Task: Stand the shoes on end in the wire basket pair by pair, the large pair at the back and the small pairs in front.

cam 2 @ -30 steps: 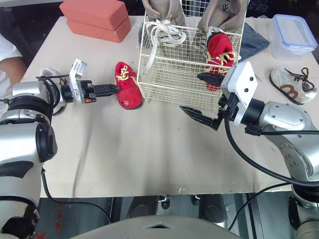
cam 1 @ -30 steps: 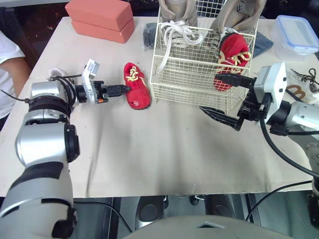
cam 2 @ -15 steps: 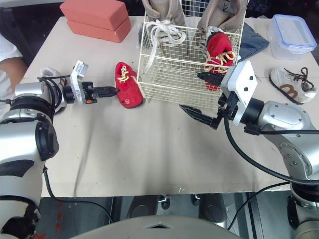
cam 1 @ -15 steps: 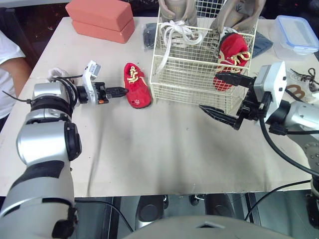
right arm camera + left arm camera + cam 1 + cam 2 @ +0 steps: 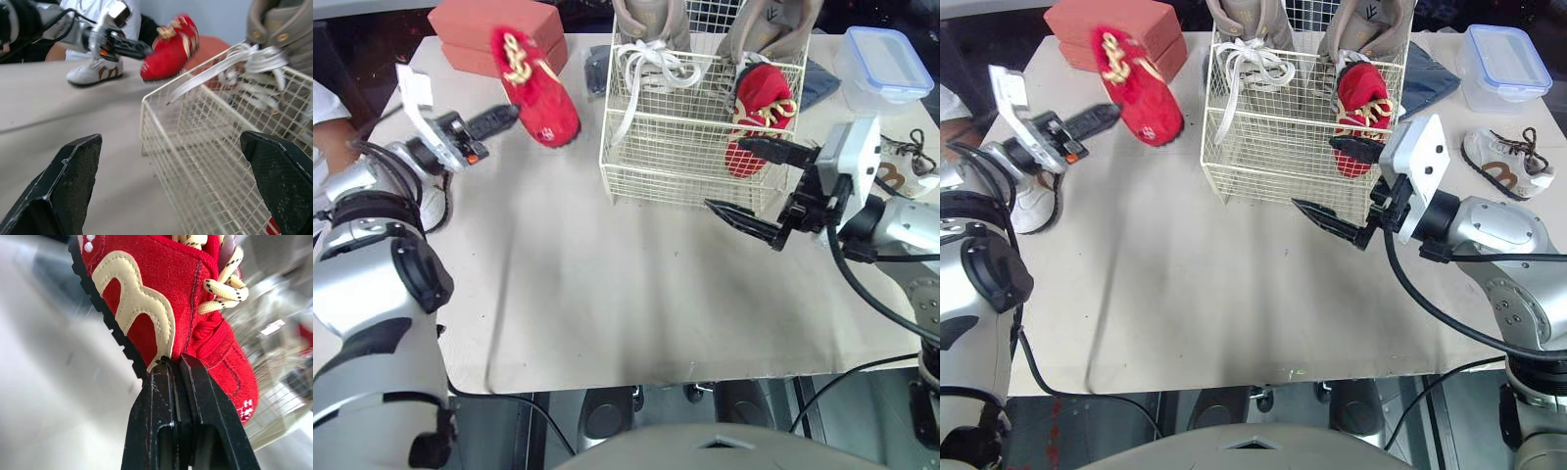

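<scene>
Gripping noted: red shoe (image 5: 536, 93) is clamped by left claw (image 5: 512, 111) above the bench (image 5: 607, 294), upper left | right claw (image 5: 719, 176) is held wide apart beside wire basket (image 5: 675, 166)

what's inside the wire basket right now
Two large grey shoes stand on end at the back of the wire basket, one small red shoe in front, robot's right. It hides the lower part of the grey shoe behind.
</scene>
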Controlling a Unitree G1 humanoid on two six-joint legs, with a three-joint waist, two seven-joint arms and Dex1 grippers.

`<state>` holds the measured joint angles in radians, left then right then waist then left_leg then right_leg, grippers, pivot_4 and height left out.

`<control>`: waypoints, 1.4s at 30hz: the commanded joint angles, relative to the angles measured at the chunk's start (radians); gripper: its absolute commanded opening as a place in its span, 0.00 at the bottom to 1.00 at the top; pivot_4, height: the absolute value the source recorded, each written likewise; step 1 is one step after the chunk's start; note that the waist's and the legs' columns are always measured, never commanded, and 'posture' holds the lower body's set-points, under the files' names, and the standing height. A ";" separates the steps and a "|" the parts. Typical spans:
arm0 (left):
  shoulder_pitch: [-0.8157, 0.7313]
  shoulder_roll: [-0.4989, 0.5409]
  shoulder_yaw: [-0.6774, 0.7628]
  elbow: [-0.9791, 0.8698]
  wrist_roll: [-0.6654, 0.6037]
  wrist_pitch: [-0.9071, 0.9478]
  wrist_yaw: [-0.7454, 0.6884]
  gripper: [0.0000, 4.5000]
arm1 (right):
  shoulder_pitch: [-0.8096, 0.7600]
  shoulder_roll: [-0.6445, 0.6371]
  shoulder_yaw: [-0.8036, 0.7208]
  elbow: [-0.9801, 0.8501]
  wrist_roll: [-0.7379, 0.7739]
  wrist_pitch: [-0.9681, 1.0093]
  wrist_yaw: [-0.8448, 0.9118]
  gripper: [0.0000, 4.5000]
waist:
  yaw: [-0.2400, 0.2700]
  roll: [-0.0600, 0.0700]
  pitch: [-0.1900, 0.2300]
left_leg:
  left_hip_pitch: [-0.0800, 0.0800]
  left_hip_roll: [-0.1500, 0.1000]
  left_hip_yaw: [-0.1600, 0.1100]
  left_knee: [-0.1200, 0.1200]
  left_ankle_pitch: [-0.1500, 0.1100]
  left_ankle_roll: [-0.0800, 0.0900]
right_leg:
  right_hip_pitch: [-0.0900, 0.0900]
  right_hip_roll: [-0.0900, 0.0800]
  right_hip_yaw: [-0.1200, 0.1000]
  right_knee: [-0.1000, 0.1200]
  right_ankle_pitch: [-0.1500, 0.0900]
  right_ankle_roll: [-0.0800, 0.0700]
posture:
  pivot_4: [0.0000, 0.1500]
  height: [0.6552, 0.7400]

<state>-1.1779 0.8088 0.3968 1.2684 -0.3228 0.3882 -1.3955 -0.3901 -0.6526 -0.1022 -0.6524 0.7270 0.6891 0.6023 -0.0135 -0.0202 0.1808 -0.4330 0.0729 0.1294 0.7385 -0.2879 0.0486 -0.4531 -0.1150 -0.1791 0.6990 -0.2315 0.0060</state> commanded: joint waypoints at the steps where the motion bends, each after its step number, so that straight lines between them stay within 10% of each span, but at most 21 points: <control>1: -0.083 0.028 0.051 -0.088 -0.072 -0.072 -0.085 0.01 | -0.034 0.016 -0.070 -0.005 0.028 -0.041 -0.018 1.00 | 0.002 0.000 0.000 | 0.000 0.000 0.000 0.000 0.000 0.000 | 0.000 0.000 0.000 0.000 0.000 0.000 | 1.00 0.36; 20: -0.187 -0.297 -0.167 -0.265 -0.003 -0.642 -0.204 0.01 | 0.034 0.051 -0.176 -0.022 -0.035 -0.148 -0.123 1.00 | -0.001 -0.001 0.000 | 0.001 -0.002 0.002 0.000 0.000 0.000 | 0.000 0.001 0.001 0.000 0.000 -0.001 | 1.00 0.36; 42: -0.106 -0.384 -0.250 -0.107 0.173 -0.937 0.151 0.01 | 0.092 0.027 -0.202 -0.045 -0.001 -0.105 -0.192 1.00 | 0.001 -0.001 0.000 | 0.001 -0.002 0.001 0.000 0.000 0.000 | 0.000 0.001 0.001 0.000 0.000 -0.001 | 1.00 0.36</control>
<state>-1.2785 0.4230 0.1489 1.1700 -0.1525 -0.5475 -1.2605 -0.2901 -0.6170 -0.2575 -0.6686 0.7063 0.5854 0.4246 -0.0126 -0.0211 0.1803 -0.4320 0.0714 0.1309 0.7383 -0.2879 0.0487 -0.4530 -0.1140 -0.1785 0.6993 -0.2311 0.0054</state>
